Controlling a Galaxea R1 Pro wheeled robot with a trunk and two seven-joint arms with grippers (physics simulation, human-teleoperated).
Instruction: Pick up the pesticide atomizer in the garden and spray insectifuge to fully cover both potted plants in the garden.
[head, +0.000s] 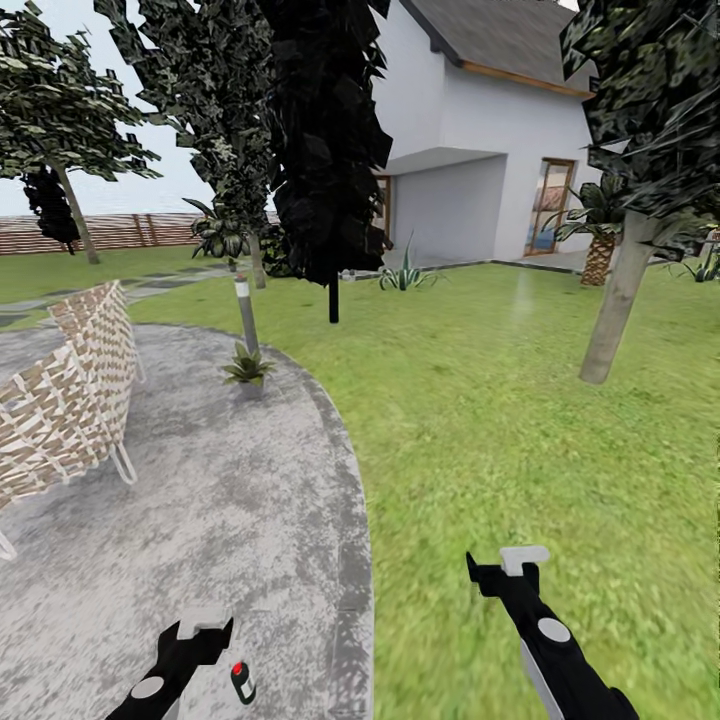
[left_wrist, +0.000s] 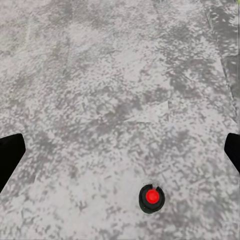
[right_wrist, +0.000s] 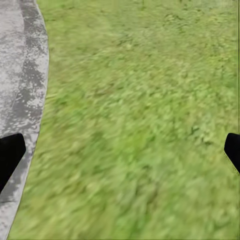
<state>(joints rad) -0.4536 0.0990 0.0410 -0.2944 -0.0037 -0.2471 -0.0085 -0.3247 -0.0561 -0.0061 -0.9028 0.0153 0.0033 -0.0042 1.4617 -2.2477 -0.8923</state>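
The pesticide atomizer (head: 242, 682), a small dark bottle with a red top, stands on the round grey patio (head: 250, 520) just beside my left gripper (head: 200, 630). In the left wrist view the atomizer (left_wrist: 151, 198) sits below the gap of the left gripper (left_wrist: 120, 155), whose black fingertips (left_wrist: 10, 157) stand wide apart, open. My right gripper (head: 515, 565) hangs over the lawn; in its wrist view the right gripper (right_wrist: 120, 155) is open with grass beneath. One potted plant (head: 247, 367) sits at the patio's far edge. A second low spiky plant (head: 405, 275) grows near the house.
A woven wicker chair (head: 70, 400) stands on the patio's left. A short lamp post (head: 245, 310) rises behind the near plant. A pale tree trunk (head: 615, 300) stands on the lawn at right, a dark tree (head: 330, 150) ahead, and a white house (head: 480, 150) and a brown fence (head: 110, 232) behind.
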